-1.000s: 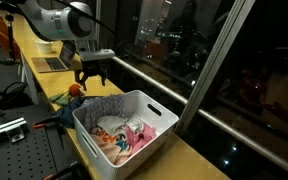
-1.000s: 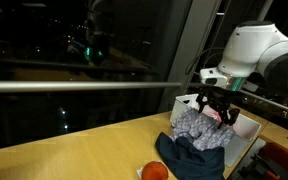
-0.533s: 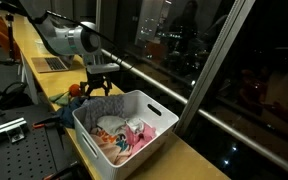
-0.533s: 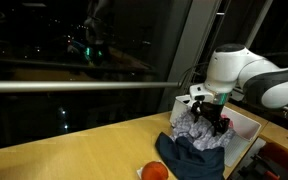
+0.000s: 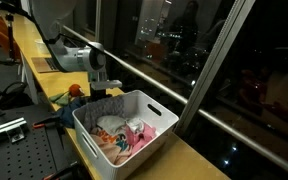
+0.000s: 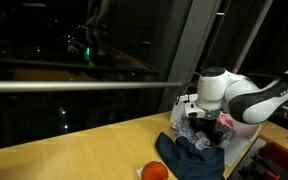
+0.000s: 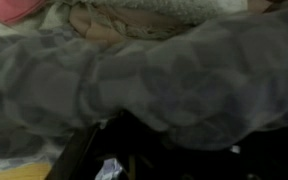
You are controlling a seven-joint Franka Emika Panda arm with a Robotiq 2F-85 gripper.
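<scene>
My gripper [image 5: 98, 94] is down at the near end of a white basket [image 5: 156, 107], pressed into a grey patterned cloth [image 5: 106, 103] draped over its rim. In the wrist view the grey cloth [image 7: 164, 80] crosses the middle of the frame, with black gripper parts showing below it, so I cannot tell whether the fingers are open or shut. In an exterior view the gripper [image 6: 197, 119] is sunk into the grey cloth [image 6: 201, 131], above a dark blue cloth [image 6: 187, 161]. An orange ball [image 6: 154, 171] lies beside the blue cloth and also shows in an exterior view [image 5: 75, 89]. The basket holds pink and light clothes [image 5: 134, 135].
A laptop [image 5: 52, 63] sits farther along the yellow table [image 5: 34, 55]. A metal rail [image 5: 149, 75] and dark window glass run along the table's far side. A perforated metal plate [image 5: 4, 125] lies beyond the table's near edge.
The gripper has come down from above the basket's end into the grey cloth. Its open fingers, seen earlier, are now buried in the cloth.
</scene>
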